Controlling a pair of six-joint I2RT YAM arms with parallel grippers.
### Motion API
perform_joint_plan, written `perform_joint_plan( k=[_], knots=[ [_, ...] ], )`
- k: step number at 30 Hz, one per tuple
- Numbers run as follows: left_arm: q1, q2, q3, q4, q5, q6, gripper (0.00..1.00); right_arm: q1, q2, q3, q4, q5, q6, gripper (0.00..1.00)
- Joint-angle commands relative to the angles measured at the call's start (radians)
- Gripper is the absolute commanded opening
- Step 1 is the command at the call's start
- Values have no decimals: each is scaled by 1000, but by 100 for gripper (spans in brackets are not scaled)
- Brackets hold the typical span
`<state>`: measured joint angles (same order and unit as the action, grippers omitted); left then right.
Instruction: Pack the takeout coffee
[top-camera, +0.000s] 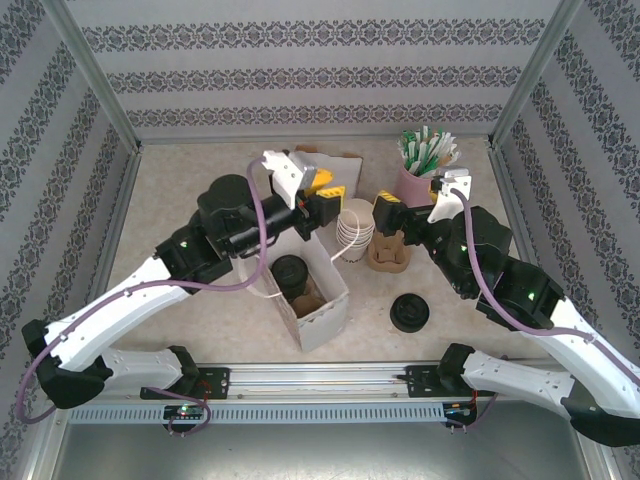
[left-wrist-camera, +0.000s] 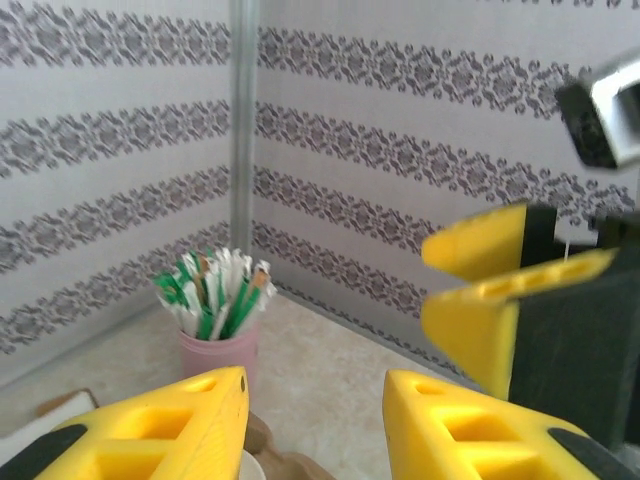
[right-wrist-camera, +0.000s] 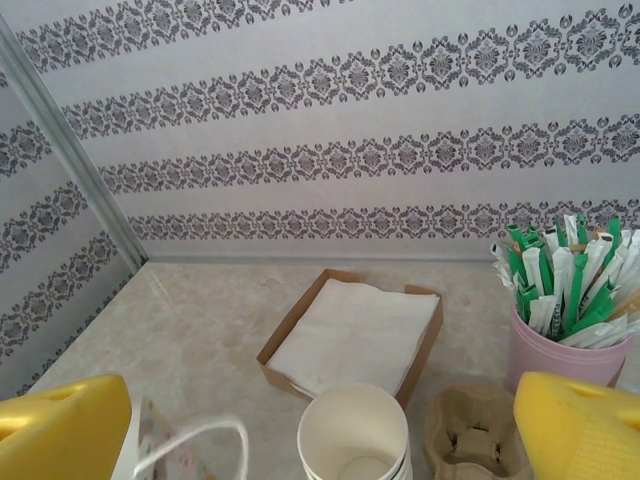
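Note:
The takeout coffee (top-camera: 290, 270), a white cup under a black lid, stands inside an open white paper bag (top-camera: 325, 318) at the table's middle, beside a brown carrier piece. My left gripper (top-camera: 326, 206) hovers above the bag's far end, open, with nothing between its yellow fingers (left-wrist-camera: 160, 430). My right gripper (top-camera: 386, 210) is just to the right, above a cardboard cup carrier (top-camera: 388, 252), and is wide open and empty. A stack of lidless white cups (top-camera: 355, 228) sits between the two grippers. In the right wrist view that stack (right-wrist-camera: 353, 435) lies below my right gripper (right-wrist-camera: 322, 405).
A pink cup of green and white stirrers (top-camera: 425, 170) stands at the back right. A cardboard tray of napkins (right-wrist-camera: 355, 335) lies at the back. A loose black lid sits right of the bag. The bag's handle (right-wrist-camera: 200, 435) loops up near the right gripper.

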<state>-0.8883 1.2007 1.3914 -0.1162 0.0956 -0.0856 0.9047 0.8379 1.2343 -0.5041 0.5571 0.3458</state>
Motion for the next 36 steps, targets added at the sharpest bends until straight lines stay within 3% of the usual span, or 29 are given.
perform_joint_plan(
  k=[1, 5, 8, 14, 19, 24, 31, 36],
  knots=[
    [15, 12, 62, -153, -98, 51, 41, -10, -7, 6, -25, 10, 4, 97],
    [111, -1, 61, -117, -96, -13, 41, -13, 6, 34, -43, 30, -13, 97],
    [232, 3, 75, -117, -23, -99, 41, -20, 30, 52, -68, 44, -13, 97],
    [536, 74, 108, -131, 169, -311, 40, -51, 116, 89, -108, 10, 13, 97],
    [770, 238, 108, -41, 425, -522, 33, -98, 208, 139, -146, -36, 36, 96],
    [843, 445, 149, 3, 499, -603, 36, -204, 274, 145, -153, -126, 99, 93],
    [845, 799, 360, 14, 613, -642, 37, -311, 322, 69, -141, -162, 116, 91],
    [825, 973, 491, 54, 660, -652, 40, -368, 304, -12, -109, -157, 123, 91]
  ],
)
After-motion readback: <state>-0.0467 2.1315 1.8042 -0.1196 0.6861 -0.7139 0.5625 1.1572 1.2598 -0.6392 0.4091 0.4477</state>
